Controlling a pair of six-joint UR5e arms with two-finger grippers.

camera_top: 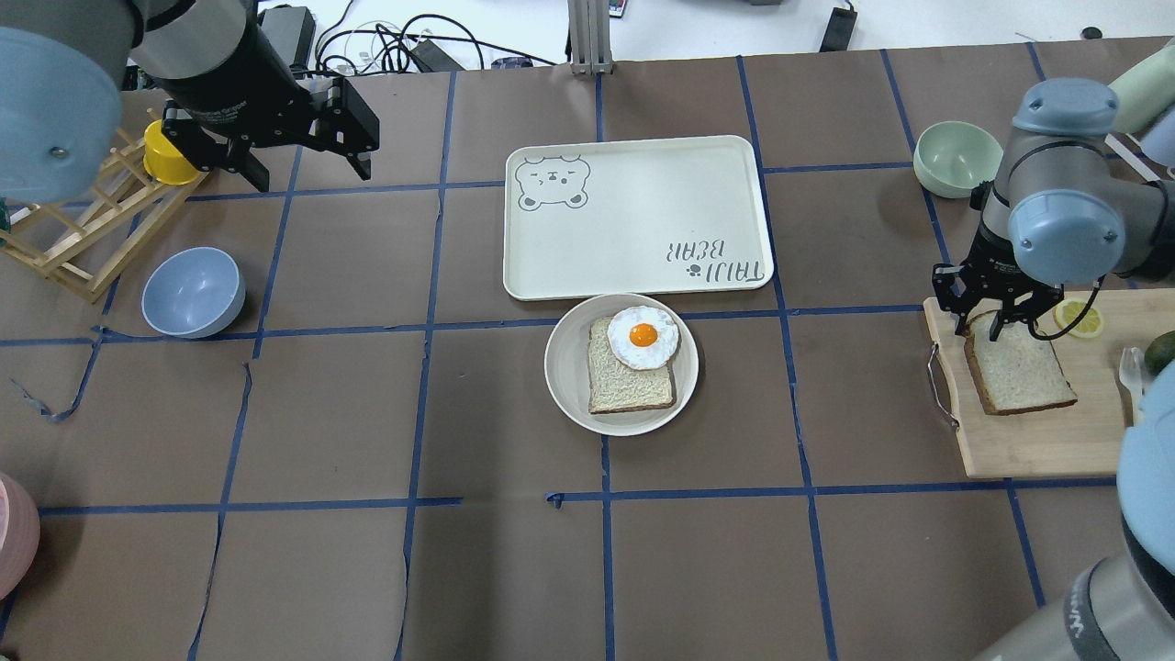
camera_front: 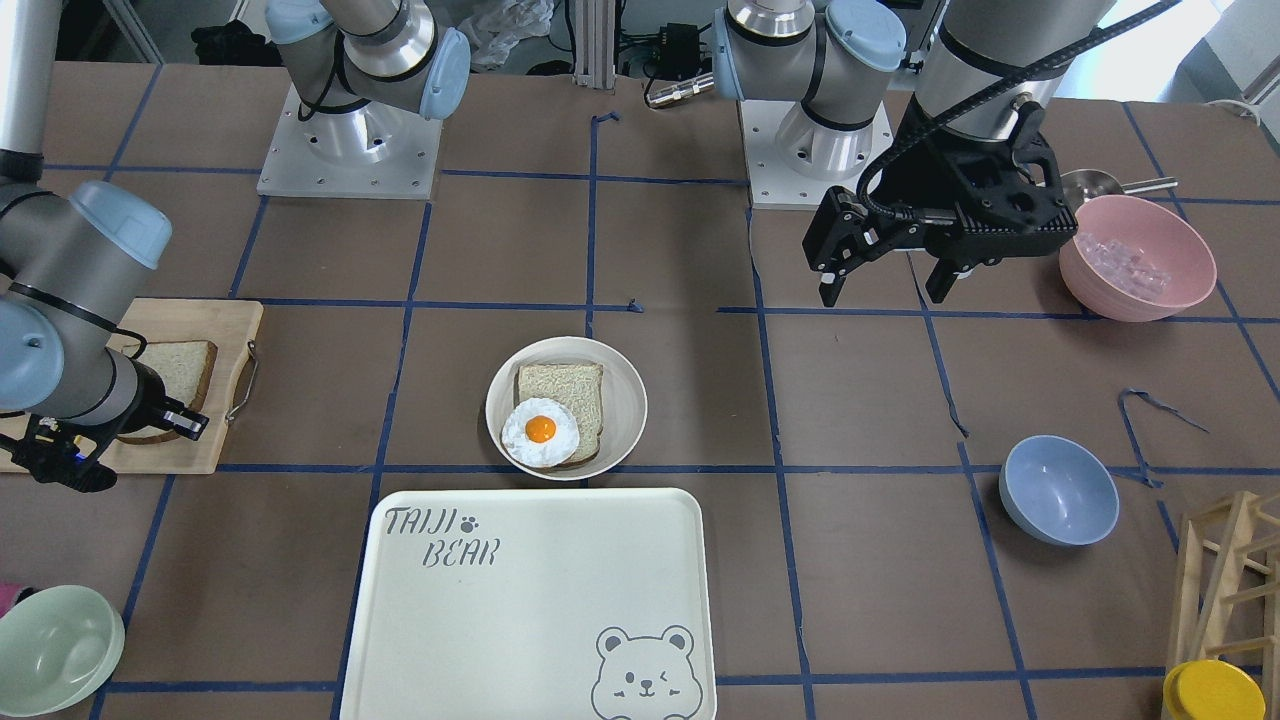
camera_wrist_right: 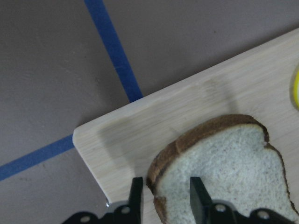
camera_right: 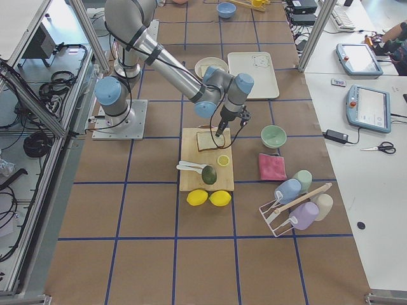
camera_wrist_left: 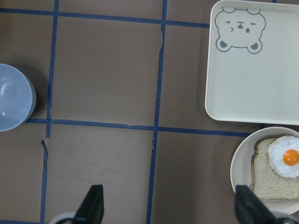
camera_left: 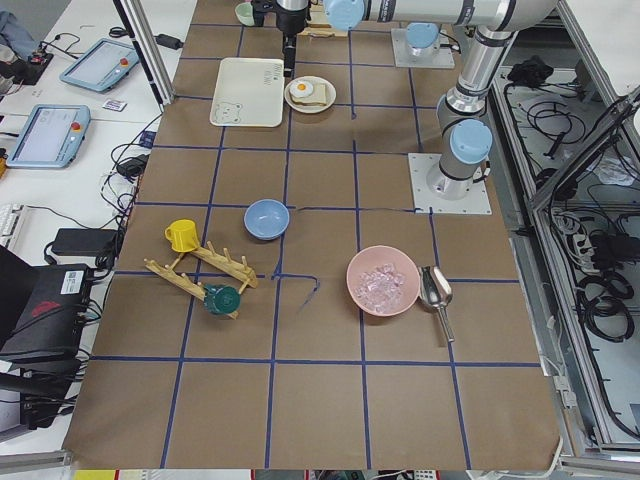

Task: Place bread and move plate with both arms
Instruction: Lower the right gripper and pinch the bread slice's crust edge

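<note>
The bread [camera_top: 1019,372], pale with a dark crust, lies on a wooden cutting board [camera_top: 1028,450] at the table's right end. My right gripper [camera_top: 987,321] leans in at its domed edge. In the right wrist view the fingers [camera_wrist_right: 196,198] stand narrowly apart, closing around that edge of the bread [camera_wrist_right: 224,168]. The plate [camera_top: 560,367] sits mid-table and holds a tanner slice topped with a fried egg [camera_top: 643,337]. My left gripper [camera_top: 307,174] hovers open and empty far to the left, well clear of the plate [camera_wrist_left: 238,163].
A cream bear-printed tray [camera_top: 643,220] lies just beyond the plate. A green bowl [camera_top: 957,158] is near the right arm and a lemon slice [camera_top: 1079,319] lies on the board. A blue bowl [camera_top: 193,292], a wooden rack [camera_top: 73,248] with a yellow cup [camera_top: 165,156], and a pink bowl [camera_front: 1137,257] are on the left side.
</note>
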